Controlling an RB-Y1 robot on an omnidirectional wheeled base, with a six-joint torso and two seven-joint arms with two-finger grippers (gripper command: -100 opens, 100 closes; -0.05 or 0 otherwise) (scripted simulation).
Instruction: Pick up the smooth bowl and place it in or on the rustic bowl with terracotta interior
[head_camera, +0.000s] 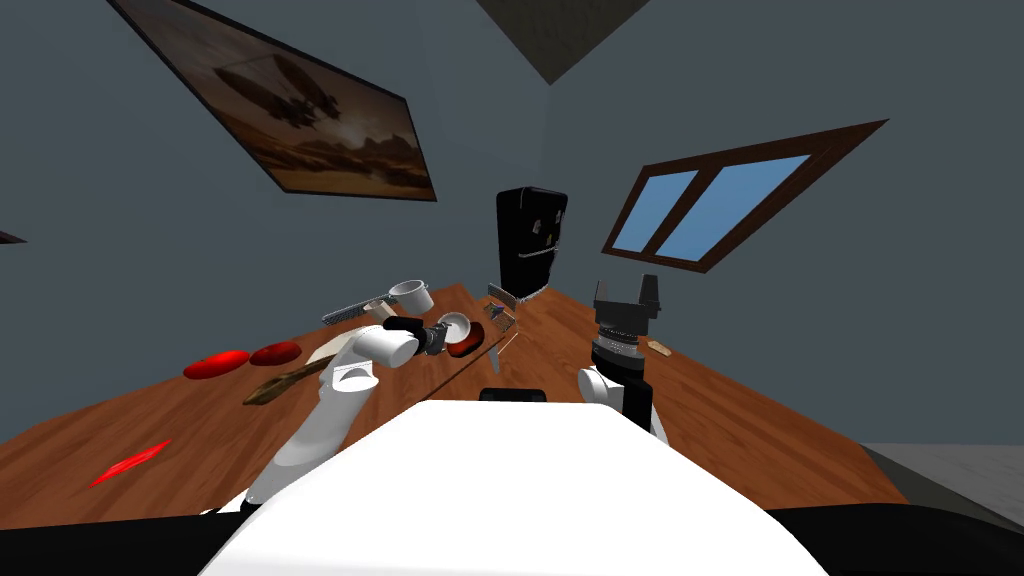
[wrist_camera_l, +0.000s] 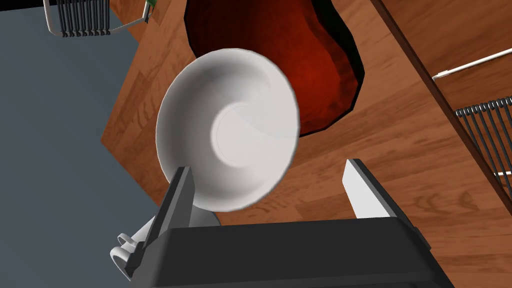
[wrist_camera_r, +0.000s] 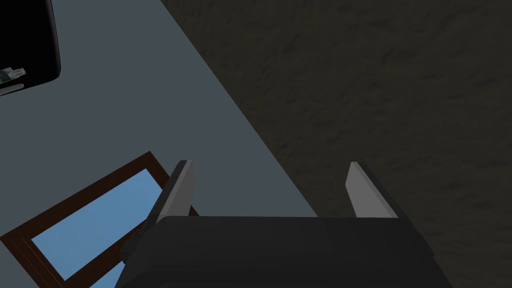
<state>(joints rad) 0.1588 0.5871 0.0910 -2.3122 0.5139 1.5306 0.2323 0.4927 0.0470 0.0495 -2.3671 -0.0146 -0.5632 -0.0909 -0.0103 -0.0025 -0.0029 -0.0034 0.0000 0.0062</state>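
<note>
Now: L gripper open beside white bowl

L gripper (wrist_camera_l: 268, 166) has fingers spread, gripping nothing. One finger (wrist_camera_l: 181, 197) crosses the rim of the white bowl (wrist_camera_l: 230, 130); can't tell if touching. Bowl tilts twd my cam, partly covering the dark red bowl (wrist_camera_l: 320, 75) on the table (wrist_camera_l: 400, 140). R gripper (wrist_camera_r: 267, 163) also spread, idle.

Slate-grey walls (head_camera: 150, 250) hold a sepia picture (head_camera: 300, 110) and a brown-framed window (head_camera: 720, 200). A black fridge (head_camera: 531, 240) stands beyond the wooden tabletop (head_camera: 780, 430)
</note>
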